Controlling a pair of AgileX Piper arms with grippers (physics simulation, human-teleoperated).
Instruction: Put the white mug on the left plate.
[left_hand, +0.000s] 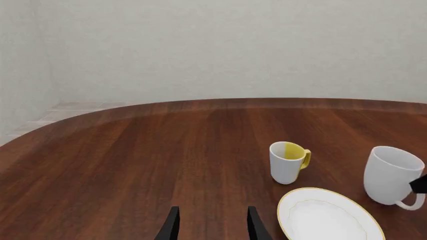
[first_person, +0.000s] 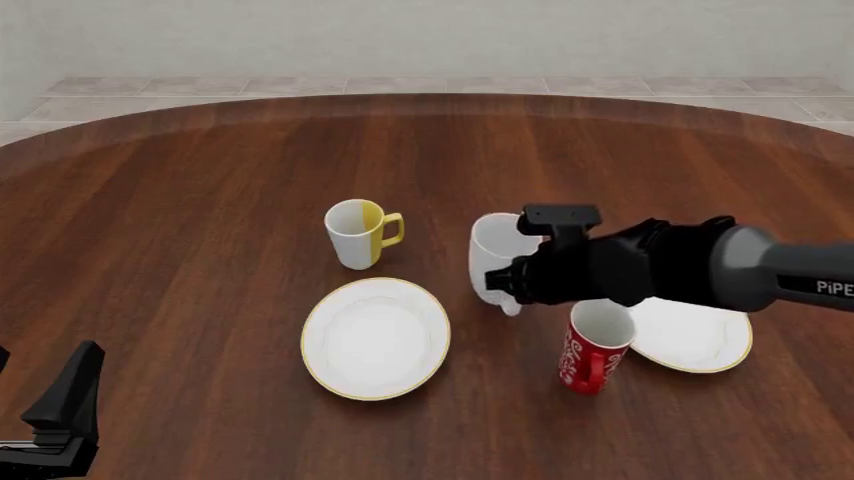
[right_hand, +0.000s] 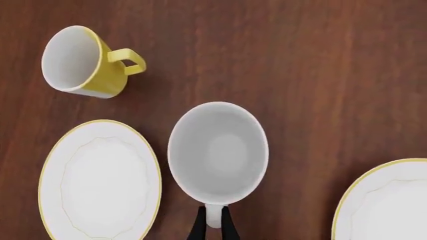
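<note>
The white mug (first_person: 494, 250) stands upright between the two plates, just right of the left plate (first_person: 376, 338). My right gripper (first_person: 509, 288) reaches in from the right and is shut on the mug's loop handle; from above, its thin black fingers (right_hand: 200, 227) pinch the handle of the white mug (right_hand: 217, 150), with the left plate (right_hand: 100, 180) beside it. Whether the mug rests on the table or hangs just above it I cannot tell. My left gripper (left_hand: 212, 227) is open and empty, low at the near left (first_person: 60, 410); its view takes in the white mug (left_hand: 390, 172) and the left plate (left_hand: 330, 217).
A white-and-yellow mug (first_person: 358, 232) stands behind the left plate. A red mug (first_person: 594, 348) sits under my right arm, against the right plate (first_person: 691, 335). The wooden table (first_person: 174, 220) curves away at the far edge.
</note>
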